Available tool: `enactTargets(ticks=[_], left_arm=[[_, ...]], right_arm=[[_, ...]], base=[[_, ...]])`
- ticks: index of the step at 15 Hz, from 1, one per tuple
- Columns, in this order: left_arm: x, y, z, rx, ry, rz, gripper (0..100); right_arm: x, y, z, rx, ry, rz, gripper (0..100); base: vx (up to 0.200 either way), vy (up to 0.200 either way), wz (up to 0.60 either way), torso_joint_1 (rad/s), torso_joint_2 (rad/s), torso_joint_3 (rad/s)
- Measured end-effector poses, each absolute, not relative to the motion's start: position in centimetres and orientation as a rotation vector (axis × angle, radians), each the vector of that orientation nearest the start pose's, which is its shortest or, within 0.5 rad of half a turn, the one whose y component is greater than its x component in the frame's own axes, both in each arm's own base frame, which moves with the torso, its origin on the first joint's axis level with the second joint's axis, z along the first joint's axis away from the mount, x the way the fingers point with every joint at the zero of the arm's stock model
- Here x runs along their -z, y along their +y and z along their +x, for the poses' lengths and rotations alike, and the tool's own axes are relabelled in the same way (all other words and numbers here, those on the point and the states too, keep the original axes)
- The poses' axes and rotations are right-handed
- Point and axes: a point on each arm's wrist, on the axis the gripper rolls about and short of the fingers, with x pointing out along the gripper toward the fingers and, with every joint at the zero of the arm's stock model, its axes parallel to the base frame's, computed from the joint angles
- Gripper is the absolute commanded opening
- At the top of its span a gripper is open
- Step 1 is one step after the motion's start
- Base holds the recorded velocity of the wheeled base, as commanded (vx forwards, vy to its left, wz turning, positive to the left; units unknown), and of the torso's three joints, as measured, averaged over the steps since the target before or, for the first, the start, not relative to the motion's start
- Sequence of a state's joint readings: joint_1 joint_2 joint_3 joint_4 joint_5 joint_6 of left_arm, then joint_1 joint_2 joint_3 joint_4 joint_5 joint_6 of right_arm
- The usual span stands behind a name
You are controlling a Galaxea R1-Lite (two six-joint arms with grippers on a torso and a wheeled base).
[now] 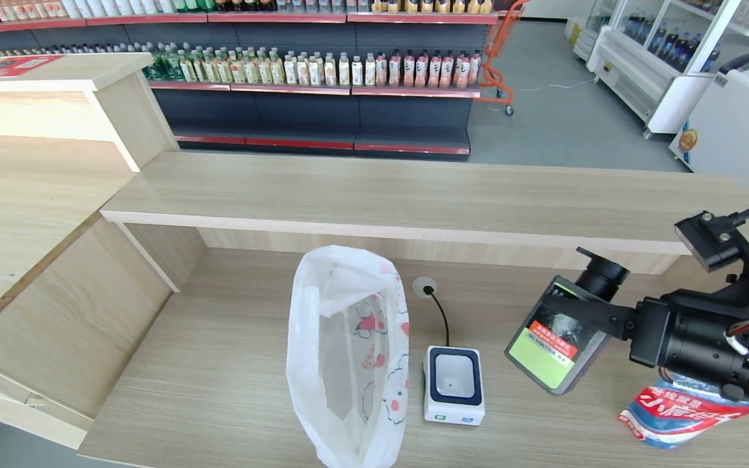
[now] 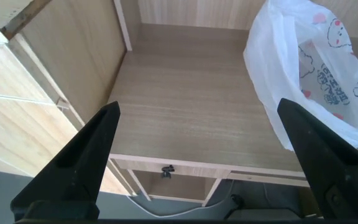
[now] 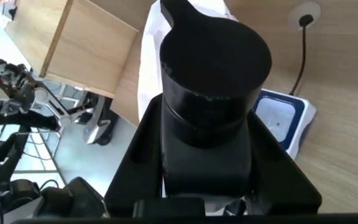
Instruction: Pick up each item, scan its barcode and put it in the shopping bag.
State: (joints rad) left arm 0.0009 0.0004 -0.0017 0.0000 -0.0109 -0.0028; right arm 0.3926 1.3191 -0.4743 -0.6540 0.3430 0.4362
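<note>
— While the right gripper (image 1: 592, 313) hangs above the right side of the worktop (image 1: 218, 364), what goes on record?
— By size: the bag (image 1: 348, 351) stands open at the front edge, about midway along. Then the bottle (image 1: 553, 351), off the surface and tilted, clamped near its black cap by that gripper, label facing upward. Then the packet (image 1: 680, 416), lying at the front right corner under the arm. Last, the scanner (image 1: 454, 383), just beside the bag on its right, window facing up.
— And the left gripper (image 2: 197, 115)?
— Fingers spread wide, holding nothing, over the front left part of the worktop.
— Step in hand?
— Judged: bottle picked up, scan not yet made. It hangs to the right of the scanner, not over it.
— Next move?
— Carry the bottle across above the window and roll it until the barcode faces down. Where the code sits cannot be told. Bagging follows, and the packet is yet to do.
</note>
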Motion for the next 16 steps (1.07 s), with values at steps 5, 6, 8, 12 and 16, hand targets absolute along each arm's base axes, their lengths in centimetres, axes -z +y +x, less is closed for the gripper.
enactTargets(ticks=[5,6,8,12,16], left_arm=[[-7.6,0.0,-2.3,0.009,-0.002,-0.006,100],[-7.6,0.0,-2.3,0.01,-0.002,-0.006,100],[-7.6,0.0,-2.3,0.009,-0.002,-0.006,100],[-7.6,0.0,-2.3,0.01,-0.003,-0.006,100],[-7.6,0.0,-2.3,0.01,-0.003,-0.006,100]], right_arm=[[-18.3,8.8,19.7,-0.627,0.393,0.413,0],[-17.9,9.0,20.3,-0.608,0.41,0.415,0],[-16.8,9.4,21.6,-0.577,0.459,0.429,0],[-14.5,11.3,23.9,-0.578,0.507,0.426,0],[-11.8,13.8,26.6,-0.634,0.463,0.348,0]], base=[[0.0,0.0,0.0,0.0,0.0,0.0],[0.0,0.0,0.0,0.0,0.0,0.0],[0.0,0.0,0.0,0.0,0.0,0.0],[0.0,0.0,0.0,0.0,0.0,0.0],[0.0,0.0,0.0,0.0,0.0,0.0]])
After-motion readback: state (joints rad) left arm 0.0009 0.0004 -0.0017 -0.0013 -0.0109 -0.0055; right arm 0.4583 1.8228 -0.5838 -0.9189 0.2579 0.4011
